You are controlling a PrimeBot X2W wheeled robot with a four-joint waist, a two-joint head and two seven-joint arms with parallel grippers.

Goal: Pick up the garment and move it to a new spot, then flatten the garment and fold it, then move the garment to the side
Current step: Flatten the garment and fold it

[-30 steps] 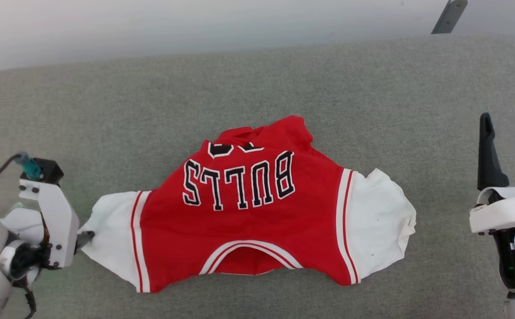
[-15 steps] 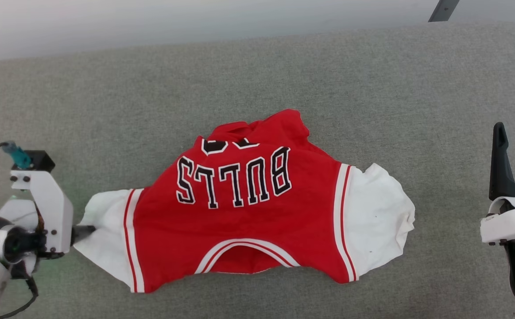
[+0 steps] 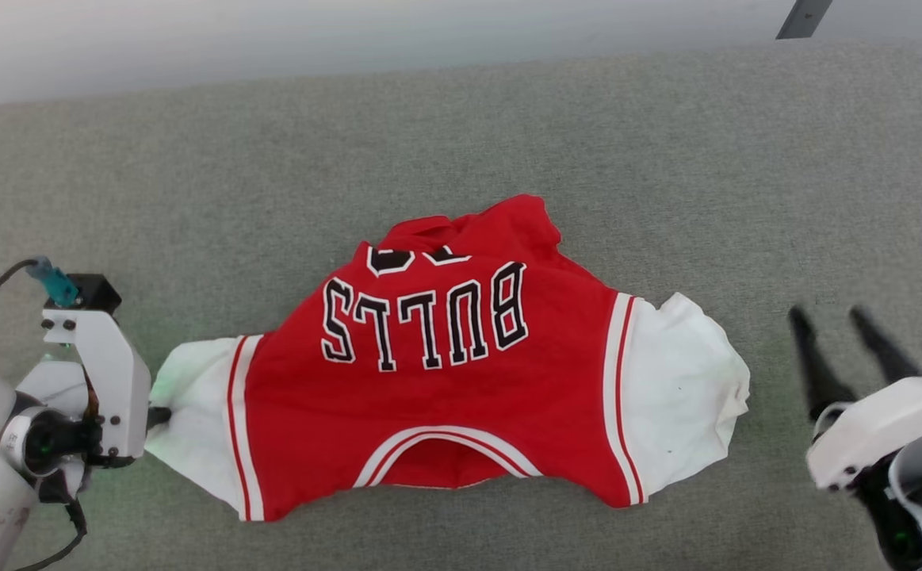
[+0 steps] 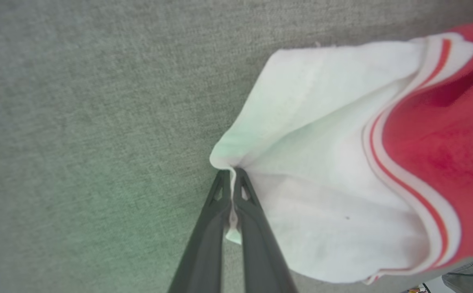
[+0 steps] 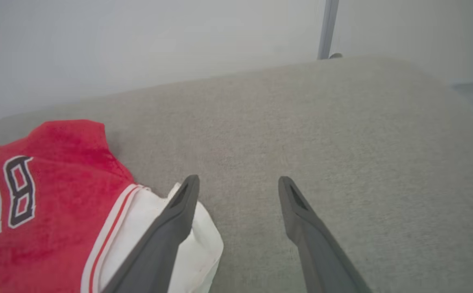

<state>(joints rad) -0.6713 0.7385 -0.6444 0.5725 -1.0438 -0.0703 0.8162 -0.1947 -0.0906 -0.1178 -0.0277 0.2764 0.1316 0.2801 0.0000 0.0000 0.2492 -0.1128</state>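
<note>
Step in hand, by judgement: flattening. The left gripper (image 4: 233,173), at nine o'clock of the garment (image 3: 445,396), is pinched tight on the white sleeve edge. The garment lies mid-surface on the grey cloth top (image 3: 270,182), its hem bunched at twelve o'clock. The right gripper (image 5: 238,181), at three o'clock, has its fingers wide apart and holds nothing. Its next move is probably to seize the near sleeve.

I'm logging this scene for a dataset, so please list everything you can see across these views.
garment: one, red with white sleeves and black BULLS lettering, lying mid-surface, rumpled at its far edge.
grey fabric surface: one, grey, under the garment.
post: one, grey, beyond the surface's far right edge.
wall: one, whitish, behind the surface.
left gripper: one, dark fingers, shut on the edge of the garment's left sleeve.
right gripper: one, dark fingers, open, near the other sleeve.
</note>
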